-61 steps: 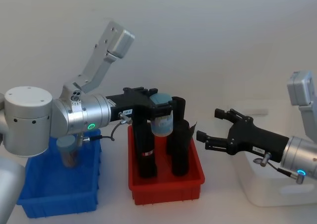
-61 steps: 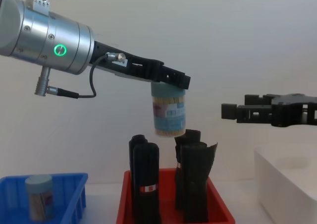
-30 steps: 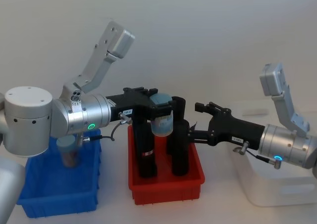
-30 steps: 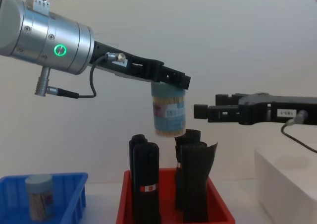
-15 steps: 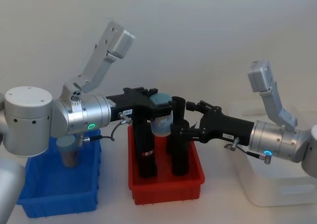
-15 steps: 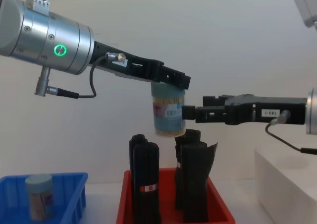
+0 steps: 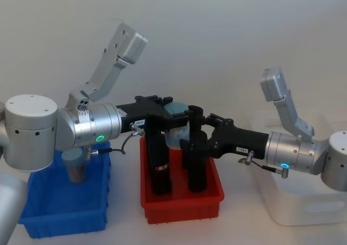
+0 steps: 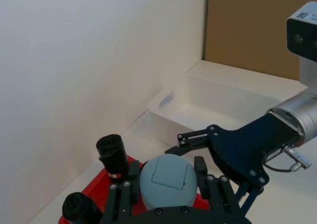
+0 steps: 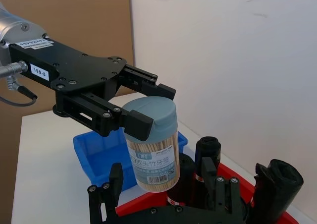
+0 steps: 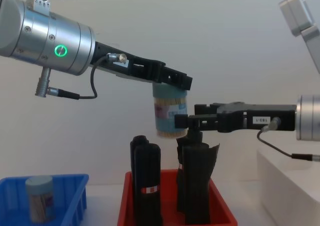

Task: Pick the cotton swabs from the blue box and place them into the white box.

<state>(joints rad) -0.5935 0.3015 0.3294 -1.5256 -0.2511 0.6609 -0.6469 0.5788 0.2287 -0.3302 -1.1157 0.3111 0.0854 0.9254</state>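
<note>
A tub of cotton swabs [image 7: 176,131] [image 10: 170,113] hangs upright above the red bin, and my left gripper [image 7: 172,114] [image 10: 172,81] [image 9: 151,110] is shut on its grey-blue lid [image 8: 166,179]. My right gripper [image 7: 187,130] [image 10: 182,121] has come in from the right. It is open, with its fingers [image 9: 115,184] on either side of the tub's lower body. I cannot tell whether they touch it. Another swab tub [image 7: 73,166] [image 10: 39,198] stands in the blue box [image 7: 65,226] [image 10: 75,196]. The white box [image 7: 303,212] [image 10: 285,181] [image 8: 198,102] sits at the right.
The red bin [image 7: 181,210] [image 10: 222,211] stands between the two boxes. It holds tall black rolls [image 7: 159,163] [image 10: 146,181] [image 8: 111,149] directly under the held tub. A white wall stands close behind.
My right arm has swung left from above the white box, and its open fingers now flank the held tub. The left arm and the tub have stayed still.
</note>
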